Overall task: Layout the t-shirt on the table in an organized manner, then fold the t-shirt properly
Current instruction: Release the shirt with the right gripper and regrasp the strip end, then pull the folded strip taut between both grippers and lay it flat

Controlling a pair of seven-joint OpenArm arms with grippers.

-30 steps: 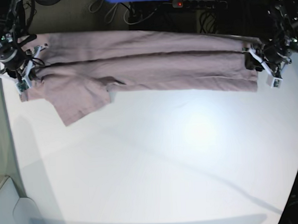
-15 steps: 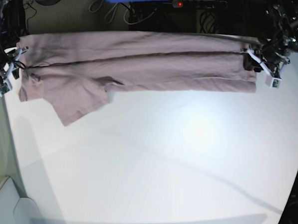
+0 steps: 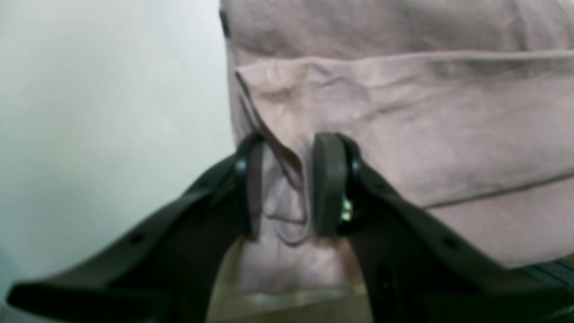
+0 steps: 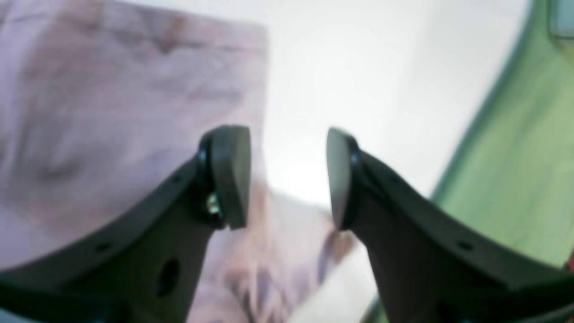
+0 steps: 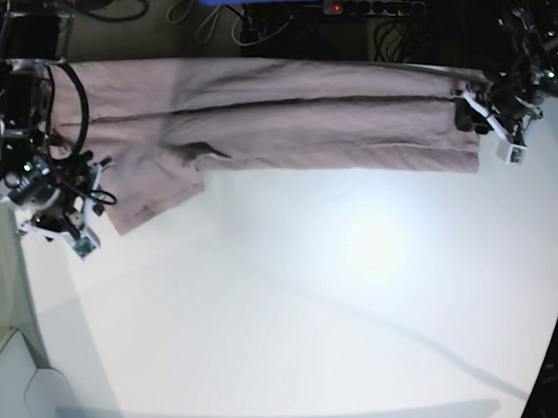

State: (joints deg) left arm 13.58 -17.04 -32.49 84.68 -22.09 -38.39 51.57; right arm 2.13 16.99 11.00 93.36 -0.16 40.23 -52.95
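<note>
My left gripper (image 3: pixel 284 184) is clamped on a bunched edge of the t-shirt (image 5: pixel 284 124), a pinch of mauve hem caught between its pads at the shirt's end on the right of the base view. My right gripper (image 4: pixel 287 177) stands with its jaws parted and nothing between them; in its wrist view the cloth lies under and to the side of one pad, with bare white worktop (image 5: pixel 340 299) showing through the gap. In the base view that right gripper (image 5: pixel 60 220) hovers near the worktop's left side, just beside the loose sleeve flap (image 5: pixel 152 192) that sticks out below the folded band. Working outward, the shirt lies as a long, narrow strip along the far edge of the worktop, its long axis running side to side between my two arms, with a dark fold line down its length. I judge the lengthwise fold mostly done, and the sleeve flap the untidy part. It lies just inboard of the right gripper, well apart from the left, so the right arm is the one to take it while the left holds its end.
</note>
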